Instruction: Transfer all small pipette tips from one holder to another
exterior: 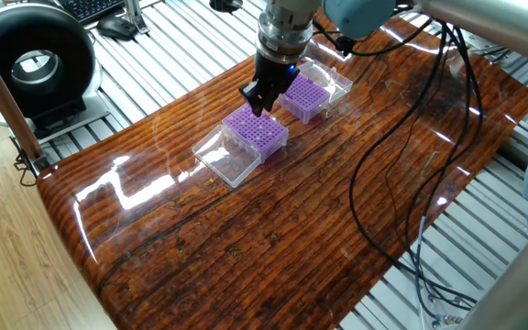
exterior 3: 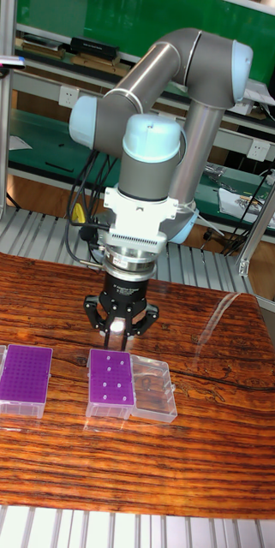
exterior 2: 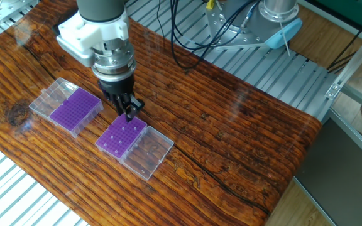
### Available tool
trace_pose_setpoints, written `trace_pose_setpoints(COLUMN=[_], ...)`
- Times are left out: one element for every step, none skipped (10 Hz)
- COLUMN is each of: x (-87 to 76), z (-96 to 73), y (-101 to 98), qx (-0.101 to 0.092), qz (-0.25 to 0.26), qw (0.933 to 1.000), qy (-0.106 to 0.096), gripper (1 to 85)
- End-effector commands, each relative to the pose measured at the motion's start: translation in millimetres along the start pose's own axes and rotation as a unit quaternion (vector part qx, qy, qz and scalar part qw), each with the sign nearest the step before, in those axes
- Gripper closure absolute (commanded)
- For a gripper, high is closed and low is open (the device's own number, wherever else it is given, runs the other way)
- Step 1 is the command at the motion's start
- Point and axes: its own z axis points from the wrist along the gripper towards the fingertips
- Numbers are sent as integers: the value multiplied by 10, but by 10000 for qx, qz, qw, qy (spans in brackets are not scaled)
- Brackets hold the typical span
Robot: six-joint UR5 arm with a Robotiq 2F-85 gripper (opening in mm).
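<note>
Two purple holders stand side by side on the wooden table, each with a clear lid folded open. One holder (exterior 2: 75,108) (exterior: 302,96) (exterior 3: 26,375) carries only a dense grid of empty holes. The other holder (exterior 2: 123,137) (exterior: 257,130) (exterior 3: 110,384) shows only several pale tips (exterior 2: 119,141). My gripper (exterior 2: 130,113) (exterior: 257,101) (exterior 3: 118,336) hangs a little above the back edge of the sparse holder. Its fingers are drawn together. Whether a tip sits between them is too small to tell.
Black cables (exterior: 401,165) trail across the table's right part. A round black device (exterior: 33,62) stands off the table's corner. Ribbed metal platforms (exterior 2: 256,56) border the table. The open clear lids (exterior 2: 146,154) (exterior 2: 50,95) lie flat beside their holders.
</note>
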Motion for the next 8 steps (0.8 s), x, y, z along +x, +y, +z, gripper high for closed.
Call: trace_pose_setpoints(x=[75, 93, 103, 62, 35, 17, 4, 9], z=[-16, -17, -16, -16, 4, 65, 130, 183], y=[-98, -123, -84, -97, -101, -162, -147, -144], qx=[172, 223, 150, 172, 152, 179, 84, 77], qz=[177, 236, 334, 368, 414, 380, 372, 365], qw=[9996, 9993, 9991, 9991, 9990, 9991, 9993, 9993], qy=[147, 179, 200, 119, 67, 41, 14, 22], gripper=[523, 523, 523, 523, 530, 530, 530, 530])
